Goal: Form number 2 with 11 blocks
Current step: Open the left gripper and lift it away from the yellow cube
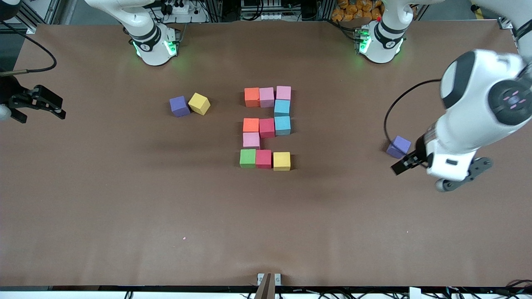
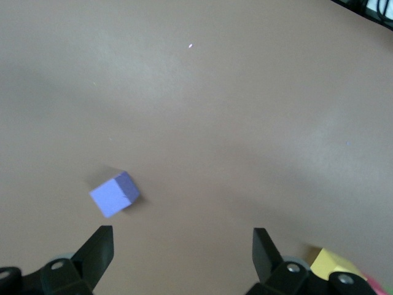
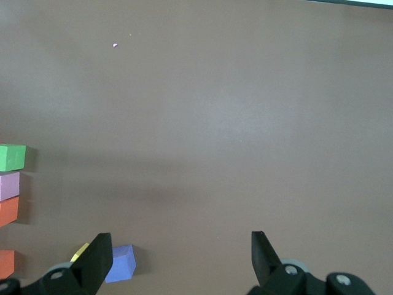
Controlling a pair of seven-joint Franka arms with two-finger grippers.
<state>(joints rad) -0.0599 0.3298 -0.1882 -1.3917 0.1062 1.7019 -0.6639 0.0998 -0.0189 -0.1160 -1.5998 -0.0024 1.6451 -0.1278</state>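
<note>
Eleven blocks lie together mid-table in the shape of a 2: orange (image 1: pixel 251 96), pink (image 1: pixel 266 96) and pink (image 1: pixel 283 92) in the row nearest the arm bases, light blue (image 1: pixel 282 107) and light blue (image 1: pixel 282 125) below them, then red (image 1: pixel 267 127), orange (image 1: pixel 250 125), pink (image 1: pixel 251 140), and a bottom row of green (image 1: pixel 247 158), red (image 1: pixel 263 158) and yellow (image 1: pixel 282 161). My left gripper (image 1: pixel 402 162) (image 2: pixel 181 243) hangs open and empty beside a purple cube (image 1: pixel 398 146) (image 2: pixel 115 194). My right gripper (image 1: pixel 61 107) (image 3: pixel 181 246) is open and empty at the right arm's end of the table.
A purple cube (image 1: pixel 179 106) (image 3: pixel 121 263) and a loose yellow cube (image 1: pixel 199 103) (image 3: pixel 80 252) touch each other between the figure and the right arm's end. The brown table (image 1: pixel 166 207) is bare nearer the front camera.
</note>
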